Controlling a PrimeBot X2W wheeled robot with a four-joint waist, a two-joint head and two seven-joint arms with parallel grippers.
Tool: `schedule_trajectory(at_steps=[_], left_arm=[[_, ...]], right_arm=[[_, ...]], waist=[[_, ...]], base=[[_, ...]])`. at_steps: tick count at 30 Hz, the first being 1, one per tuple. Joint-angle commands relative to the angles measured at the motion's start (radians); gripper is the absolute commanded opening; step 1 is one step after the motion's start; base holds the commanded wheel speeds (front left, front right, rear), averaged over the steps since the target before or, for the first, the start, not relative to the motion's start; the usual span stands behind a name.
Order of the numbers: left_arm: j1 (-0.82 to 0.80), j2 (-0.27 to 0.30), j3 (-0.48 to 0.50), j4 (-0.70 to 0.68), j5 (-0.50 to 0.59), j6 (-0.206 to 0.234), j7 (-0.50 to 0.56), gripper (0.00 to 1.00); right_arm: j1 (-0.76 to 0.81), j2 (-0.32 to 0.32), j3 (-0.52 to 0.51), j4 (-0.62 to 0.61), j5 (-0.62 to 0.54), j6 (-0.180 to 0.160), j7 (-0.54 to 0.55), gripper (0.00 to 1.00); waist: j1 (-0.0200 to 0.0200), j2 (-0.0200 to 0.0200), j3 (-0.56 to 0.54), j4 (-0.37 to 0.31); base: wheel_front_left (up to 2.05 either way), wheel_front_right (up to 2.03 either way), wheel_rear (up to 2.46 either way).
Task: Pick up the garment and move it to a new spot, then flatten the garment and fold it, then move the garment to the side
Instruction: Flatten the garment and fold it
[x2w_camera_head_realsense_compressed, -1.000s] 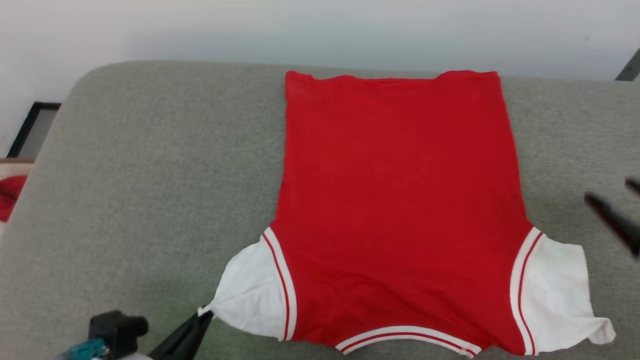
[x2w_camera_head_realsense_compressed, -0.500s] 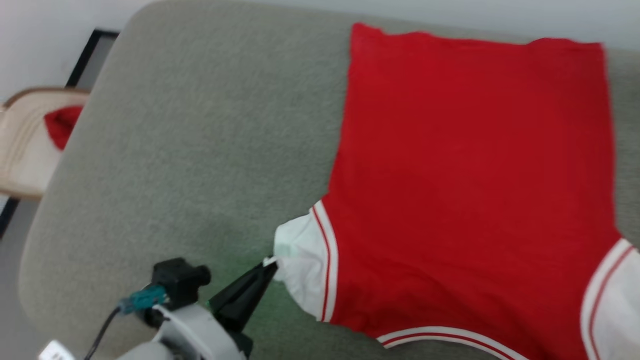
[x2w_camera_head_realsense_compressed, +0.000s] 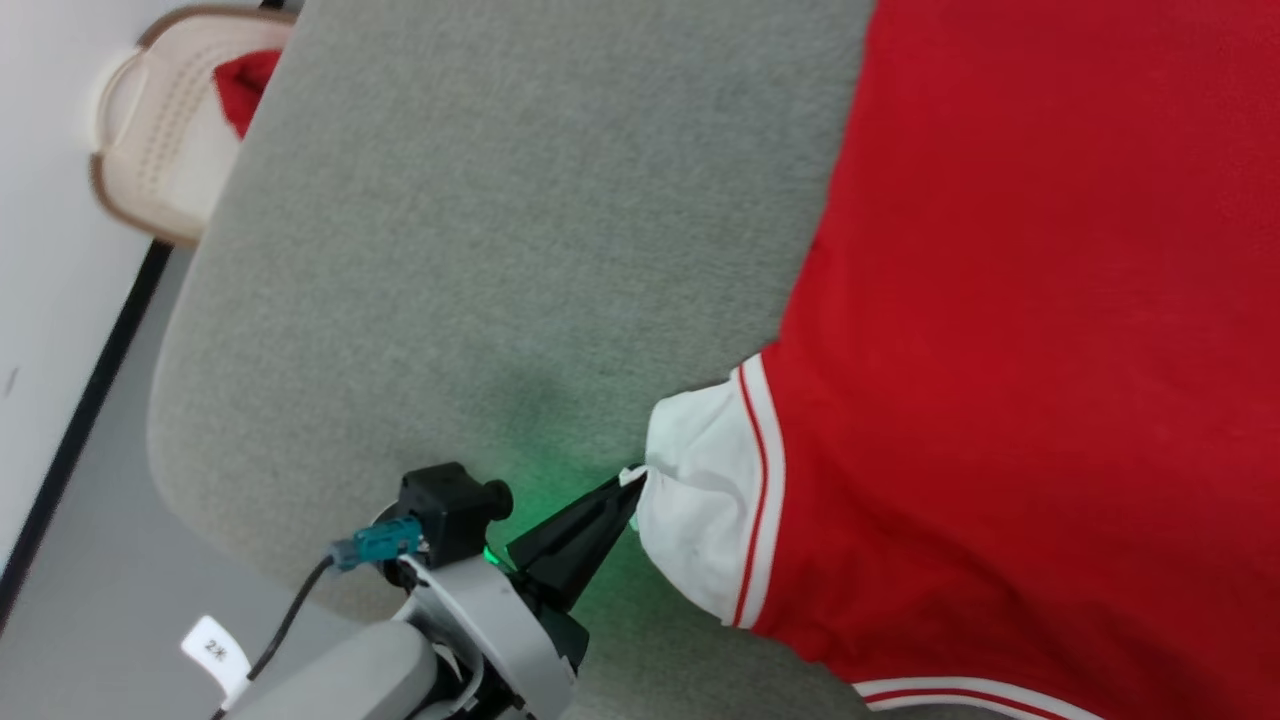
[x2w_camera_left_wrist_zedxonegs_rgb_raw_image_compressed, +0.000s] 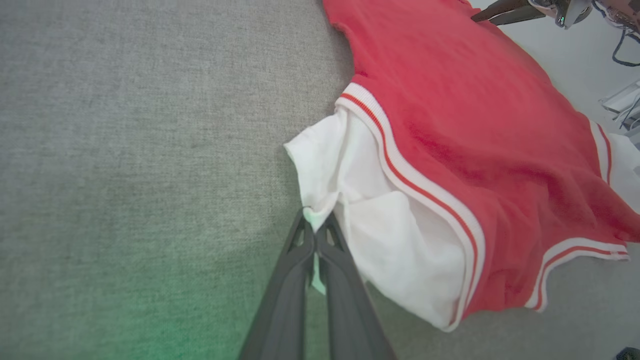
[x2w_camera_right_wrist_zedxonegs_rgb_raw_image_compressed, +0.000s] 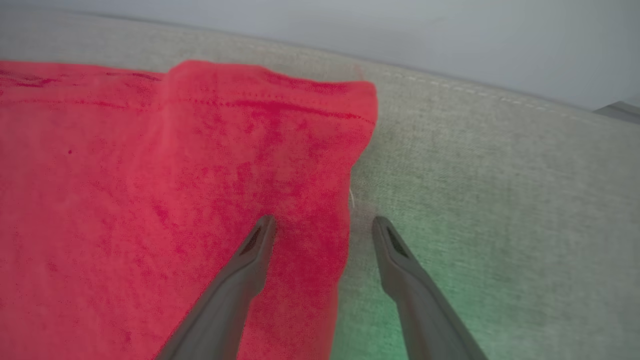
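Two hands busy now: pinching white sleeve tip (x2w_camera_left_wrist_zedxonegs_rgb_raw_image_compressed: 320, 212) in closed left hand (x2w_camera_left_wrist_zedxonegs_rgb_raw_image_compressed: 315, 230), bunching it inward lately; right hand (x2w_camera_right_wrist_zedxonegs_rgb_raw_image_compressed: 324, 220) wide open, straddling edge of garment (x2w_camera_left_wrist_zedxonegs_rgb_raw_image_compressed: 475, 125), flat on cushion (x2w_camera_left_wrist_zedxonegs_rgb_raw_image_compressed: 125, 150) ahead. Fold starting, probably.

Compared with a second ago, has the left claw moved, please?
Yes. Shut on the white sleeve, the left claw has drawn closer to the striped armhole trim of the garment, bunching the sleeve.

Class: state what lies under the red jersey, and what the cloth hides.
The jersey lies spread on a grey cushion, seen beside it. The cushion beneath and the jersey's underside are covered.
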Motion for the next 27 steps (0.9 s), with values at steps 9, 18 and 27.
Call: schedule_trajectory(at_steps=[9,18,27], left_arm=[[-0.024,-0.043,-0.007,0.059,-0.005,-0.028,-0.022,0.0],[-0.027,-0.039,0.003,0.097,-0.017,-0.037,-0.03,0.0],[0.016,0.008,0.043,0.118,-0.029,-0.039,-0.036,0.0]], right_arm=[[-0.006,0.035,-0.037,0.205,-0.114,0.0,0.115,0.72],[-0.01,0.021,-0.028,0.177,-0.139,0.0,0.092,0.0],[0.06,0.054,0.107,0.051,0.001,0.0,0.111,0.0]], waist=[[0.0,-0.0001,0.082,0.091],[0.0,-0.0001,0.058,0.058],[0.0,-0.0001,-0.056,-0.041]], base=[[0.0,0.0,0.0],[0.0,0.0,0.0],[0.0,0.0,0.0]])
